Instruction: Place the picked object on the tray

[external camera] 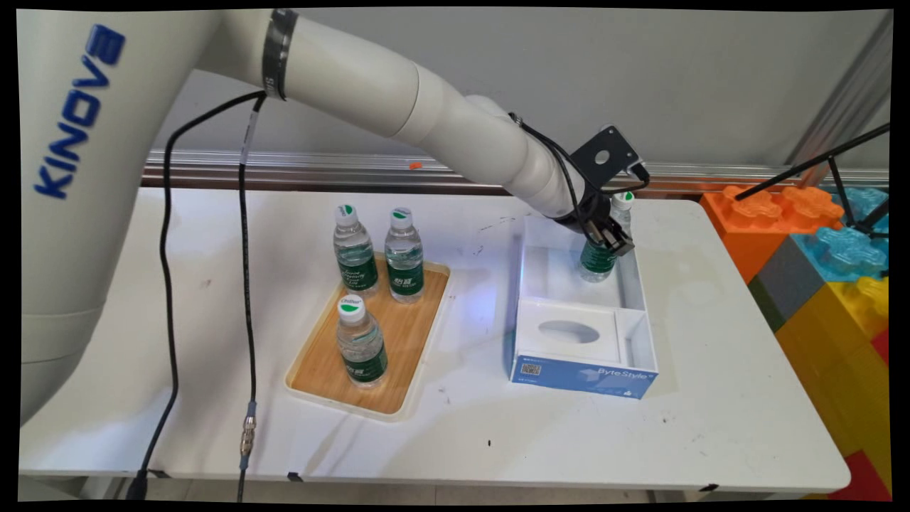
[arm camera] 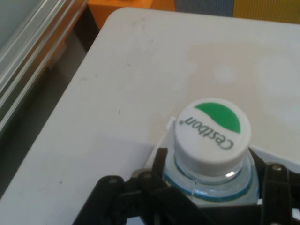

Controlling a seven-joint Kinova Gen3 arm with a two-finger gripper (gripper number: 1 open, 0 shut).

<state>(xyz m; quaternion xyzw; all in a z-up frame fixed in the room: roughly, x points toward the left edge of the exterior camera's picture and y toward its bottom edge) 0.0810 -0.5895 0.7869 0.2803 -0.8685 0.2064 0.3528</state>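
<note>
"c'estbon" on cap (arm camera: 211, 133), "bytestyle" on box (external camera: 583, 373)

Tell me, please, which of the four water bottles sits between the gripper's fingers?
The bottle standing in the white box; the gripper grips it, while the others stand on the wooden tray.

The arm reaches rightward and down, its end effector (external camera: 610, 238) clamped shut.
</note>
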